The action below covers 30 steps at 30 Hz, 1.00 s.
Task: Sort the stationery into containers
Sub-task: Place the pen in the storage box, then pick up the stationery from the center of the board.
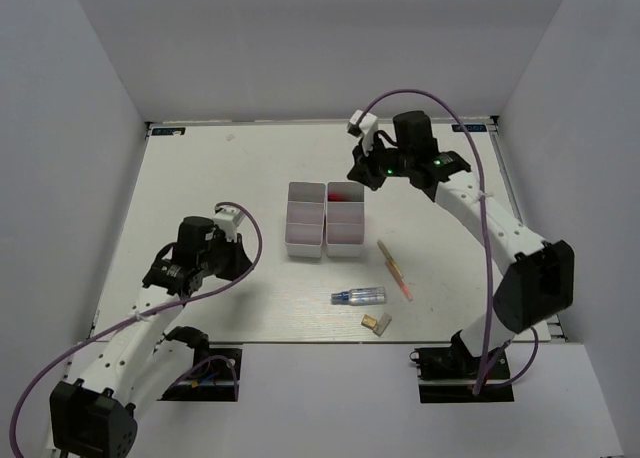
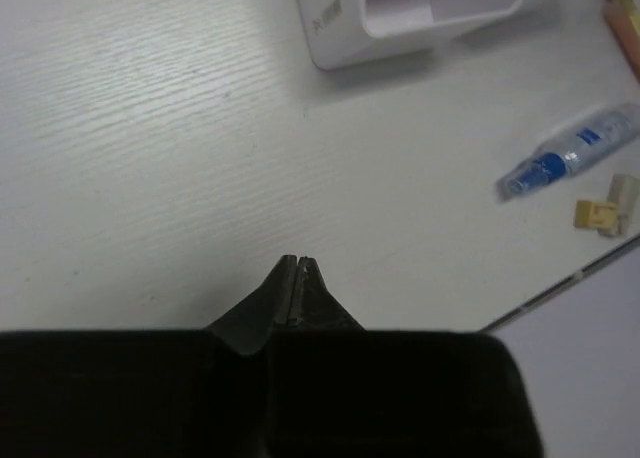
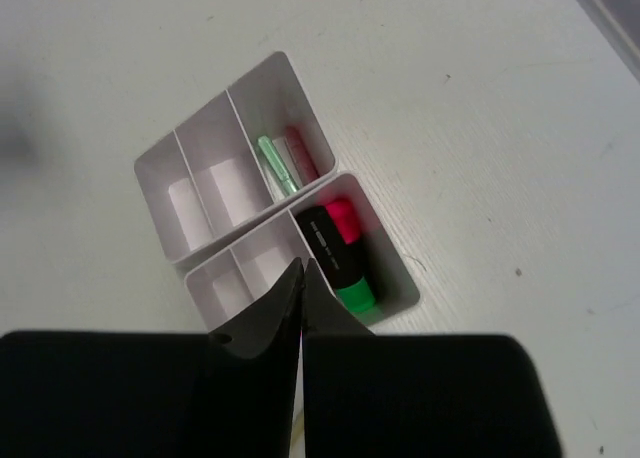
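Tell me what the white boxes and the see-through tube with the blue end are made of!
The white trays look like thin moulded plastic: even white walls, rounded corners, a soft sheen. The tube seems to be clear plastic too, glossy and see-through, with an opaque blue end; glass cannot be ruled out.

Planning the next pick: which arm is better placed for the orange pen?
Probably the right. The orange pen lies right of the trays, on that arm's side, and the right tool hovers shut above them. The left tool is left of the trays.
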Tool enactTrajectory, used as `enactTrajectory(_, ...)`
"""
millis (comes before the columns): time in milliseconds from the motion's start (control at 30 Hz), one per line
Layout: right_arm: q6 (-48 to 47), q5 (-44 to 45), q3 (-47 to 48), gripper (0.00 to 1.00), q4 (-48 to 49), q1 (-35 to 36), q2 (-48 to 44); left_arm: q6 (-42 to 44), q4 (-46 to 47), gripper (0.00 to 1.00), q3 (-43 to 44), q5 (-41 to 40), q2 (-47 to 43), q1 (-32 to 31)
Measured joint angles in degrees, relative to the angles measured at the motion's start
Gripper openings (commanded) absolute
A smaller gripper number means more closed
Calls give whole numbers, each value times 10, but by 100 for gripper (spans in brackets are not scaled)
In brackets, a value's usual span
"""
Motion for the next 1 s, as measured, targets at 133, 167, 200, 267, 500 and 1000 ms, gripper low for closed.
enactTrajectory(133,34,55,-2,61,-56,-2,-66,-4,1,15,3,62,31,-1)
enactTrajectory(167,39,68,-6,70,-77,-3,-78,-6,-1,21,6,76,39,-2)
enactTrajectory(200,36,79,-13,75,-99,-6,-92,-9,-3,29,12,90,47,-4)
enactTrajectory(267,27,97,-43,77,-137,-13,-116,-8,-6,60,32,103,60,-29)
enactTrajectory(500,3,135,-219,0,-223,-45,-190,45,-37,78,180,63,153,-296)
enactTrajectory(1000,27,92,-346,61,-190,-117,-329,184,-148,76,338,-77,381,-432)
